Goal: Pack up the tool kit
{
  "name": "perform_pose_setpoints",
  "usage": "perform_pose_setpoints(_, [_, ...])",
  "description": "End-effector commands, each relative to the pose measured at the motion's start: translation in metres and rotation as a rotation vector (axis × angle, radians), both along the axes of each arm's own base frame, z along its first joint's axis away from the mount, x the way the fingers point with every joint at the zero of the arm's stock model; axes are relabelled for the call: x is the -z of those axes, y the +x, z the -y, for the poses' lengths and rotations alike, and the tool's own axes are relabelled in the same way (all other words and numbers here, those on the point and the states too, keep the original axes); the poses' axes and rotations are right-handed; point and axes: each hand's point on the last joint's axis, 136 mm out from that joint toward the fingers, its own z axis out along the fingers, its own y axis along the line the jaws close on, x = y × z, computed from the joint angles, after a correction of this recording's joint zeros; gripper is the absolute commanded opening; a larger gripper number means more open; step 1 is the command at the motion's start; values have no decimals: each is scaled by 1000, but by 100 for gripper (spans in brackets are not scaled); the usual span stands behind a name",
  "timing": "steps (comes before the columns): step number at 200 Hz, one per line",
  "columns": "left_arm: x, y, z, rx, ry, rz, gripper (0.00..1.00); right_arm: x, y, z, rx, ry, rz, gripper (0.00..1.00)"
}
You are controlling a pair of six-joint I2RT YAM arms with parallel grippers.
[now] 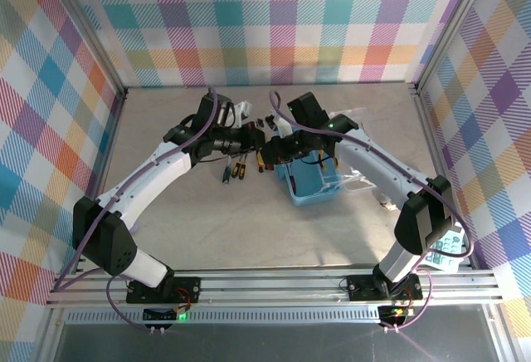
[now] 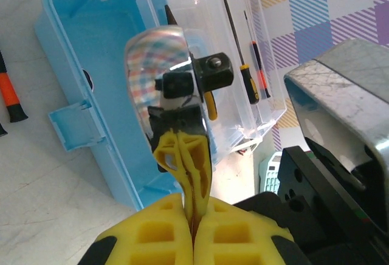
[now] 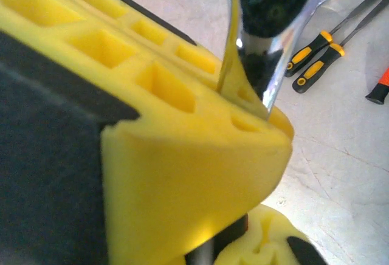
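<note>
Your left gripper [image 2: 185, 155] is clamped shut on the wrench [image 2: 158, 52] near the open case [image 2: 79, 46]; your right gripper [image 3: 255, 207] is closed tight on the wrench too.

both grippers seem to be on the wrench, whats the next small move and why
Probably open the left gripper a little. Both grippers look shut on the same chrome wrench: the left pinches it near its head above the open blue case, the right gripper clamps its shiny handle. Letting go on one side would free the other to carry it.
</note>
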Motion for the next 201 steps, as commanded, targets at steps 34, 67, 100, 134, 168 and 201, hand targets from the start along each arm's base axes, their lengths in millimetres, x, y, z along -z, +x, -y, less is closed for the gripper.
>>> perform_pose_setpoints(34, [5, 13, -50, -105, 191, 40, 100, 8, 14, 45, 98, -155, 80, 0])
perform_pose_setpoints(67, [41, 27, -112, -223, 383, -25, 100, 51, 38, 95, 196, -385, 67, 0])
perform_pose_setpoints(100, [85, 26, -138, -253, 533, -109, 100, 84, 59, 114, 225, -531, 44, 0])
perform_pose_setpoints(134, [105, 25, -139, -255, 545, -143, 100, 115, 74, 116, 236, -616, 10, 0])
perform_pose_setpoints(168, [116, 24, -139, -245, 562, -164, 100, 141, 82, 122, 271, -694, -32, 2])
perform_pose_setpoints(201, [123, 26, -134, -233, 613, -153, 100, 154, 84, 123, 278, -719, -59, 18])
